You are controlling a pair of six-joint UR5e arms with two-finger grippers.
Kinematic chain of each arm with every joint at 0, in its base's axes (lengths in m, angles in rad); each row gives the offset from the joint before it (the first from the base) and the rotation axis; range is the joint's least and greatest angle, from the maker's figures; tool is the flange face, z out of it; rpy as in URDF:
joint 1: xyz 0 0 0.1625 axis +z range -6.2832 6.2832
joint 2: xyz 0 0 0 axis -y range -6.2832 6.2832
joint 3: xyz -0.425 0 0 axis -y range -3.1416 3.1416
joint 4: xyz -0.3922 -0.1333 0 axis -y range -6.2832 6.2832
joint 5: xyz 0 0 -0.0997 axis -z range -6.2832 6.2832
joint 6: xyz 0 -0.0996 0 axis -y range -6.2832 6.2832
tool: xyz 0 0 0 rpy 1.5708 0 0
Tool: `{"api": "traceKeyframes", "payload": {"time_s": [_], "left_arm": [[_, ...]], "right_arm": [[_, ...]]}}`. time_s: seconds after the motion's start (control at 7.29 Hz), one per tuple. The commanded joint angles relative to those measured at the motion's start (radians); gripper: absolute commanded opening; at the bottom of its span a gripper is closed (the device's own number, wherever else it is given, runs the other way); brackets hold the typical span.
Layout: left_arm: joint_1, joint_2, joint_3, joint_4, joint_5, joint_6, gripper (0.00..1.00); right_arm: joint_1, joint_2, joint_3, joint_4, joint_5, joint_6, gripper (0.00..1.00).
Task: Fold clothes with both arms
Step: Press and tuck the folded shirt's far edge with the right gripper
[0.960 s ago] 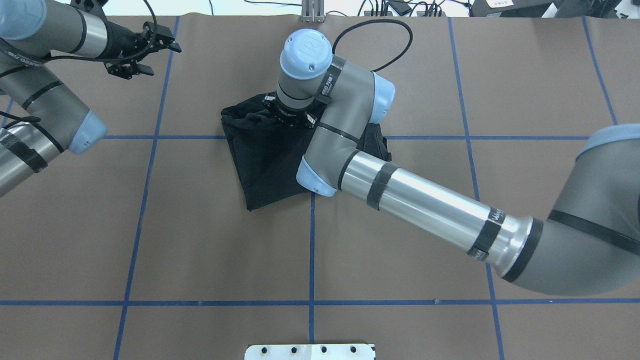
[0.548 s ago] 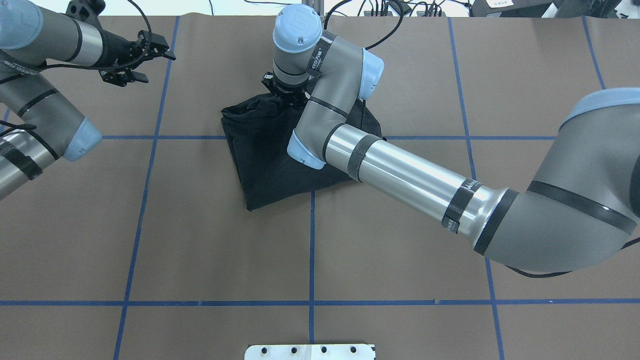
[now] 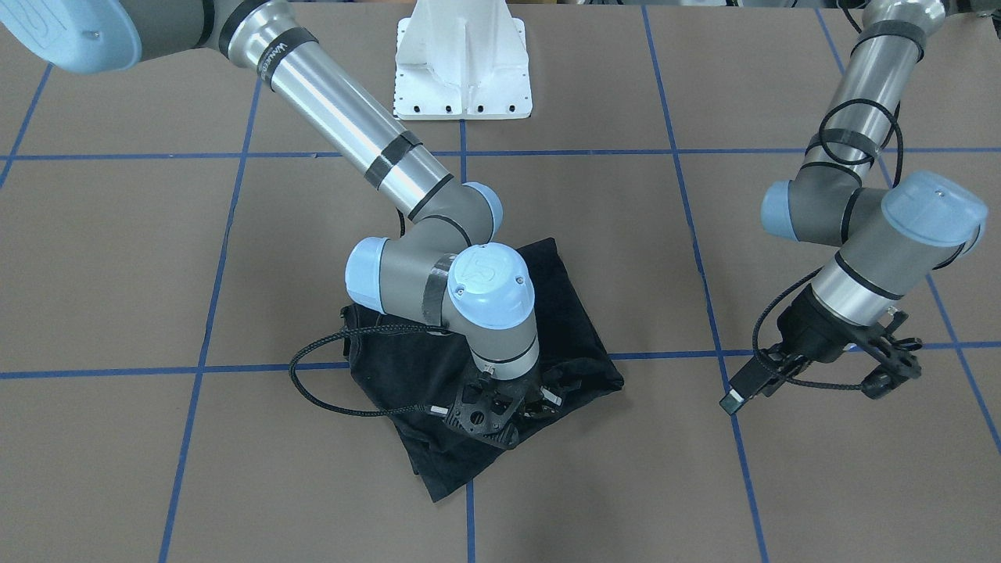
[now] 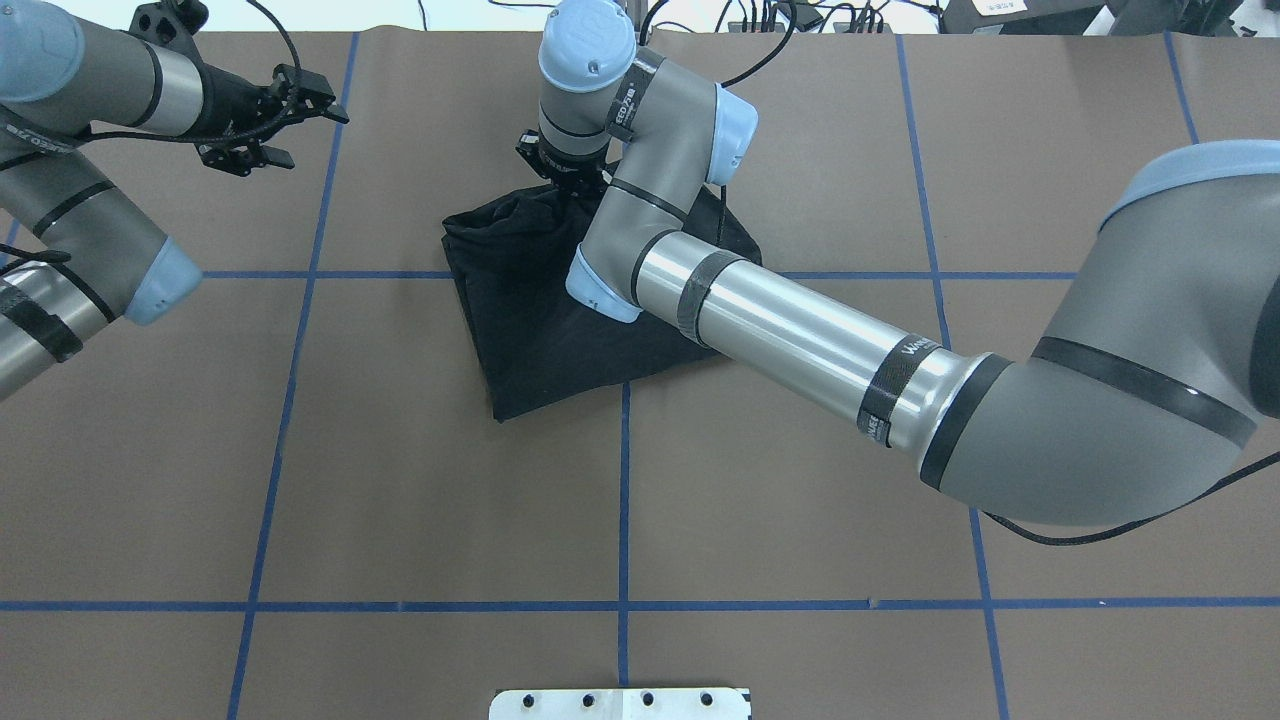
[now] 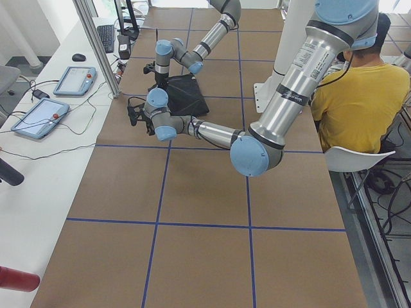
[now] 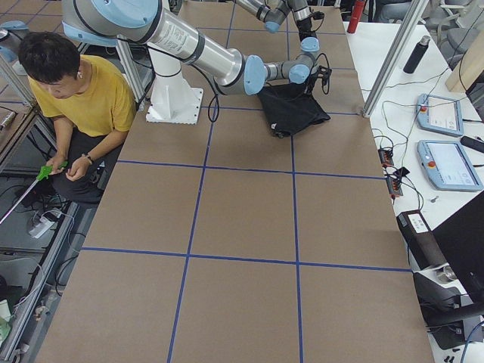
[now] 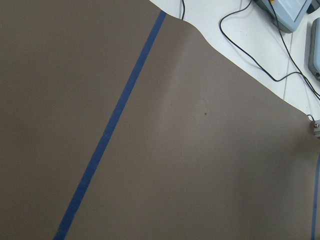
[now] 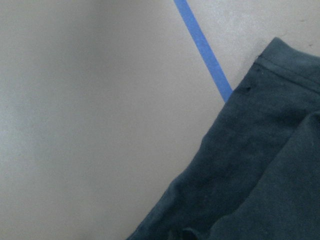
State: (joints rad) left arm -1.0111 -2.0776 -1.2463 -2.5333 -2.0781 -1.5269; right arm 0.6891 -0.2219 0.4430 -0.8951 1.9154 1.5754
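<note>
The black T-shirt [image 3: 567,313] lies folded into a rough square on the brown table, its logo hidden; it also shows in the overhead view [image 4: 530,320] and in the right wrist view [image 8: 260,170]. My right gripper [image 3: 500,414] hangs just above the shirt's far edge [image 4: 563,178]. Its jaws look spread and the cloth lies flat under them. My left gripper [image 4: 285,128] is open and empty, far to the shirt's left near the table's back edge, also seen in the front view [image 3: 890,366]. The left wrist view shows mostly bare table.
Blue tape lines [image 4: 623,480] grid the brown table. The white base mount [image 3: 461,62] stands at the robot's side. A cable [image 3: 313,391] loops beside the shirt. An operator in yellow [image 6: 83,91] sits by the base. Tablets [image 5: 74,80] lie on the side bench.
My right arm has moved away from the robot, its wrist going from over the shirt's middle to its far edge. The shirt stayed put. The left gripper shifted slightly left.
</note>
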Motion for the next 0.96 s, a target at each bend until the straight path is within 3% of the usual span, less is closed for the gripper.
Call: {"api": "traceKeyframes", "payload": {"time_s": [0.0, 0.14, 0.41, 0.55, 0.69, 0.82], "left_arm": [[-0.001, 0.002, -0.002, 0.001, 0.000, 0.001, 1.00], [-0.004, 0.002, -0.015, 0.001, 0.000, 0.001, 1.00], [-0.004, 0.002, -0.018, 0.002, 0.000, 0.002, 1.00], [-0.010, 0.002, -0.019, 0.004, -0.005, 0.004, 1.00], [-0.033, 0.001, -0.019, 0.008, -0.011, 0.049, 1.00], [-0.046, 0.013, -0.019, 0.011, -0.022, 0.182, 1.00]], "right_arm": [[0.001, 0.007, -0.007, 0.002, -0.002, 0.000, 0.00], [0.027, 0.024, -0.009, 0.001, 0.004, 0.005, 0.00], [0.171, 0.055, -0.004, -0.040, 0.228, -0.012, 0.00], [0.196, 0.055, 0.012, -0.107, 0.256, -0.012, 0.00], [0.251, 0.020, 0.105, -0.183, 0.281, -0.020, 0.00], [0.283, -0.082, 0.252, -0.250, 0.289, -0.038, 0.00]]}}
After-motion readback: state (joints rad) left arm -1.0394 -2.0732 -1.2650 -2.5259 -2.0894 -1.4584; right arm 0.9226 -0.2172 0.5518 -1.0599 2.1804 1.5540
